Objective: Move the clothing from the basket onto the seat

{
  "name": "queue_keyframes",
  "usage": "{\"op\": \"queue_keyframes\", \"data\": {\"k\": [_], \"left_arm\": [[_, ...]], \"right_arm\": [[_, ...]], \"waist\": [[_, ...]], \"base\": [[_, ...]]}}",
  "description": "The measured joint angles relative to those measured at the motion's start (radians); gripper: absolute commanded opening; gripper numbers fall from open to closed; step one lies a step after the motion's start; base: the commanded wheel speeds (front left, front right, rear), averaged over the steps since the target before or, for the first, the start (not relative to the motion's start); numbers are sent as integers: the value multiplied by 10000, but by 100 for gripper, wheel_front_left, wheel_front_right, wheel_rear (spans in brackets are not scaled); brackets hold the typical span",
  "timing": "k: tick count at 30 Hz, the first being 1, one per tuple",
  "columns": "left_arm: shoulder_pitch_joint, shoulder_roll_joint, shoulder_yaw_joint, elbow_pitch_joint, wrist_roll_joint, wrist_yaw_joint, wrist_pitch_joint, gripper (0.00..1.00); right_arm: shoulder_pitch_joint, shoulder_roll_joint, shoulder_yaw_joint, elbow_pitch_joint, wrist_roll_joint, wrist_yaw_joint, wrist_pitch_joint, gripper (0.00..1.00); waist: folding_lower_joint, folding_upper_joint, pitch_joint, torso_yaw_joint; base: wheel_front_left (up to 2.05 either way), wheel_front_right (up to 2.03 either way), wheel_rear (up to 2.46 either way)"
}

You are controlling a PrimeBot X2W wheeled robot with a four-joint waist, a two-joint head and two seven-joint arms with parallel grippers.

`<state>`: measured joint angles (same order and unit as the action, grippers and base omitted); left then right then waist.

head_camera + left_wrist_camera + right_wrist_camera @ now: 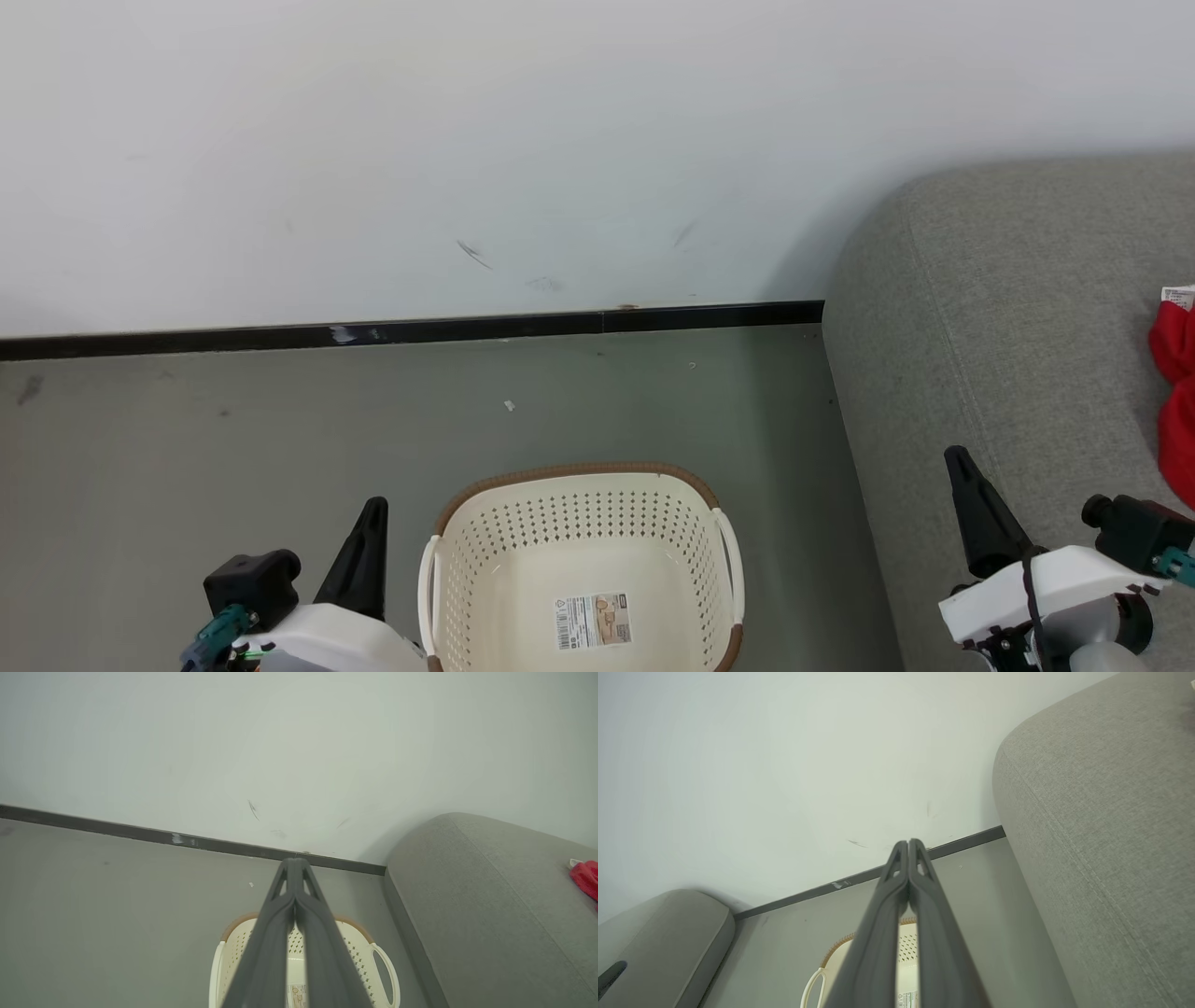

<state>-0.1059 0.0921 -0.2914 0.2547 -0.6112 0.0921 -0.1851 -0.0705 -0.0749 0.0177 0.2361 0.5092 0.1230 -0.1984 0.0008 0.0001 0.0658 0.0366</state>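
The red clothing (1174, 401) lies on the grey seat (1008, 355) at the right edge of the head view, its white label showing at the top. From the left wrist, the clothing (585, 877) is a red patch on the seat (486, 905). The cream basket (583, 569) with its brown rim stands on the floor, holding nothing but the sticker on its bottom. My left gripper (373, 509) is shut, just left of the basket. Over the seat's front edge, my right gripper (957, 459) is shut too. Both hold nothing: left gripper (294, 861), right gripper (908, 842).
A white wall with a black skirting board (411, 329) runs behind the grey floor (187, 448). A second grey upholstered piece (658, 938) shows at the lower left of the right wrist view. The basket (831, 970) sits between it and the seat (1101, 858).
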Motion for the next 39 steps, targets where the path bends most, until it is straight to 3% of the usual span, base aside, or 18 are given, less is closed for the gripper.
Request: {"op": "queue_keyframes", "data": {"k": [17, 23, 29, 39], "left_arm": [[131, -36, 679, -65, -2211, -466, 577, 0], [158, -38, 915, -77, -2966, -606, 732, 0], [170, -42, 1145, -79, -3716, -786, 959, 0], [244, -67, 1490, -61, -4884, -976, 1227, 0]], "right_arm": [[12, 52, -280, 0, 2295, 0, 667, 0], [32, 54, -366, 2, 3145, 0, 853, 0], [39, 56, -439, 12, 3971, 0, 1068, 0], [41, 65, -594, 59, 5218, 2, 1386, 0]], "waist": [[141, 0, -292, -113], [165, 0, -382, -138], [159, 0, -444, -163], [85, 0, -470, -199]], "base": [[0, 0, 0], [0, 0, 0], [0, 0, 0], [0, 0, 0]]}}
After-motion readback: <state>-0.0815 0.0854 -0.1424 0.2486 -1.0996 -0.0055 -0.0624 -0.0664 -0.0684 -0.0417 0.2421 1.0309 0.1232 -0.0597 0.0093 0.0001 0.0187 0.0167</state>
